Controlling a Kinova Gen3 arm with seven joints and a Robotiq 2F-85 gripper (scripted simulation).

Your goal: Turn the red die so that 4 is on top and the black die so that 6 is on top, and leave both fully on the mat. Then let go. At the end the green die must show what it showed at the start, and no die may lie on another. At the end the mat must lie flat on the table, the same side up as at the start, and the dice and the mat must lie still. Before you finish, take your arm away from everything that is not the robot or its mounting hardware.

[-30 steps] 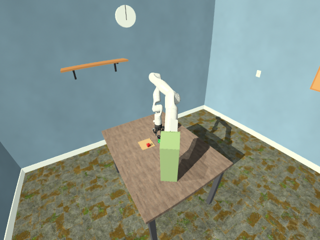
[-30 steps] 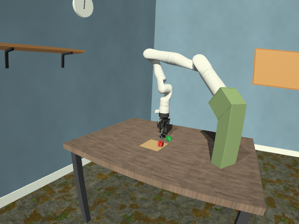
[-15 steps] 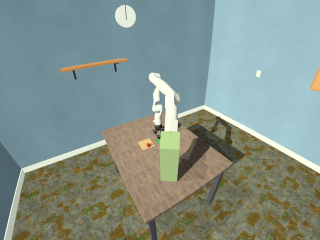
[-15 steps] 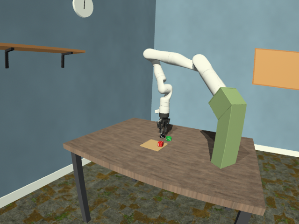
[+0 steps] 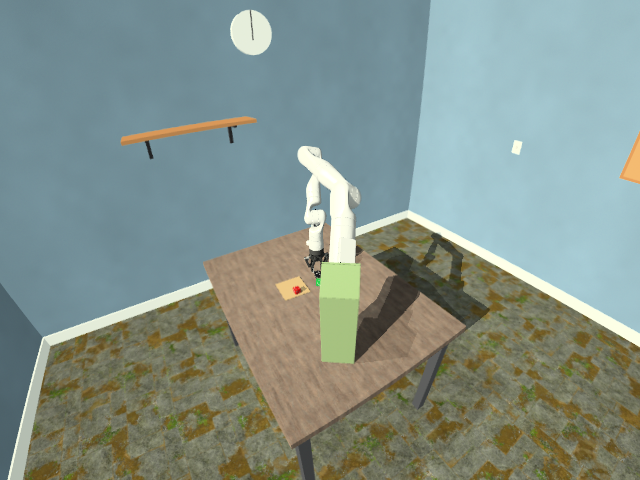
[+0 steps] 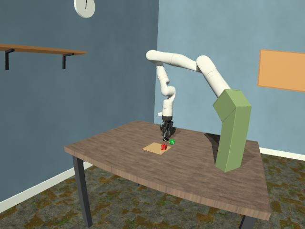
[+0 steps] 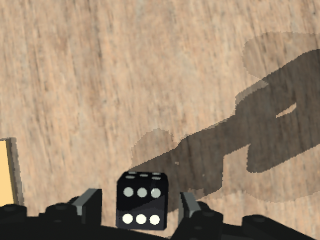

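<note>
Two fingers of the tool [image 5: 315, 270] [image 6: 165, 137] [image 7: 141, 204] stand apart, gripping nothing.
Black die [image 5: 317, 274] [image 6: 165, 139] [image 7: 142, 202] between them, lower middle of the wrist view; red die [image 5: 296, 289] [image 6: 163, 147] on the mat [image 5: 285, 287] [image 6: 152, 148] [image 7: 5, 172].

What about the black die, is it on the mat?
No, wood tabletop shows between the black die and the mat.

Brown wood-grain table [image 5: 258, 330] [image 6: 172, 170] [image 7: 75, 90] | tan mat [image 5: 285, 287] [image 6: 153, 148] [image 7: 5, 175] flat | green die [image 5: 318, 282] [image 6: 172, 141] just beside mat | green pedestal [image 5: 338, 330] [image 6: 234, 142]
</note>
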